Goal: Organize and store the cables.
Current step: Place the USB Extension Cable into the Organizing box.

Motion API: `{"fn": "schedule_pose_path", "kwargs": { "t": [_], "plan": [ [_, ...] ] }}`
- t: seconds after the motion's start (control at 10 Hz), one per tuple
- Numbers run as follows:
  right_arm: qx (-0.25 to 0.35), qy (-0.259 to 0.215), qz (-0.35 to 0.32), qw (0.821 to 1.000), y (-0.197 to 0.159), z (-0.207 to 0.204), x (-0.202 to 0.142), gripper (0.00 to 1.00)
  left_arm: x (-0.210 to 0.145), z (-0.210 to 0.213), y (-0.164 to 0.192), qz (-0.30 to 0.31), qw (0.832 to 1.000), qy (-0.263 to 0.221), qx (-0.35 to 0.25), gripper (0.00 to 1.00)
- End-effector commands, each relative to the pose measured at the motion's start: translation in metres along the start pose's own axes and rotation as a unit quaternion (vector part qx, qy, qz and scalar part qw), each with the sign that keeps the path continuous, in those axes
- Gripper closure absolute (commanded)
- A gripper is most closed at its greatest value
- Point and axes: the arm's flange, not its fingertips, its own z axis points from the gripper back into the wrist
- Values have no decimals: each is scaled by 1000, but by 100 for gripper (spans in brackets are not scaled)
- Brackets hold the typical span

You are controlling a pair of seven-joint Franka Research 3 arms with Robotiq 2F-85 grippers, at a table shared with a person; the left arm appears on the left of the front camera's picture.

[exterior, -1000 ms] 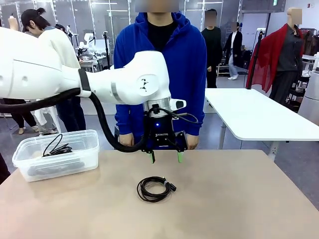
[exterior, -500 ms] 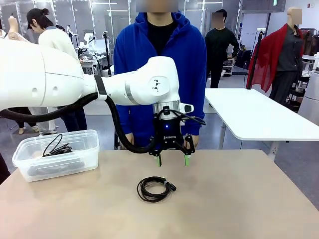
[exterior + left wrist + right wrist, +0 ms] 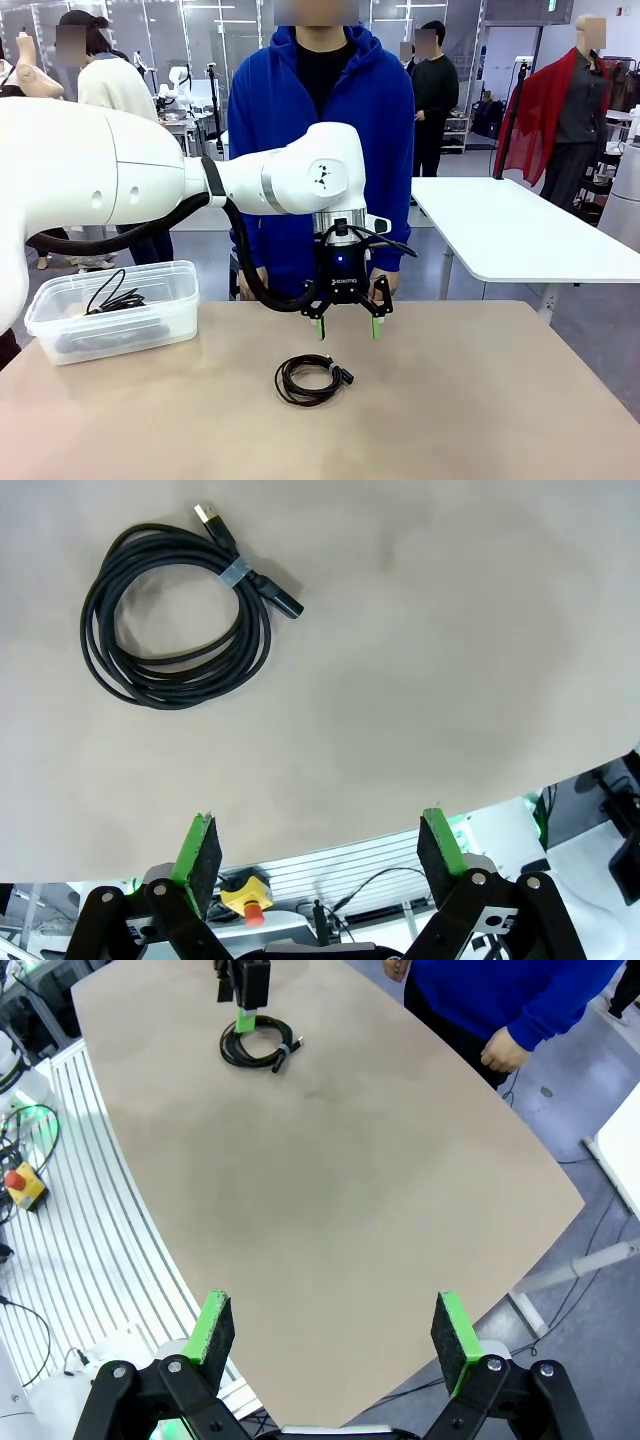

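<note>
Our left end effector (image 3: 348,329) has drifted rightward and lower, fingers apart, hovering beyond the coiled cable (image 3: 310,379) lying on the desk (image 3: 480,400). We should centre over one strand, then descend. Right end effector (image 3: 335,1335) gapes empty.

Black coiled cable (image 3: 309,379) with gold-tipped plug at frame centre, tan table (image 3: 480,400), clear bin (image 3: 115,310) at left, blue hoodie (image 3: 325,150), green pads (image 3: 321,329).
</note>
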Motion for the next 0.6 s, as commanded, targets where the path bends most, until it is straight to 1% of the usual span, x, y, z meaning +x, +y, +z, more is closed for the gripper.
{"fn": "schedule_pose_path", "kwargs": {
  "t": [0.0, 0.2, 0.5],
  "plan": [
    [-3, -1, 4, 1000, -1, 0, 1, 0, 8, 3, -10, 17, 1000, 13, 20, 0],
    [-3, -1, 4, 1000, -1, 0, 1, 0, 10, -6, -8, 31, 999, 1, 29, 0],
    [-3, -1, 4, 1000, -1, 0, 1, 0, 15, -34, 4, 62, 995, -56, 54, 0]
  ]
}}
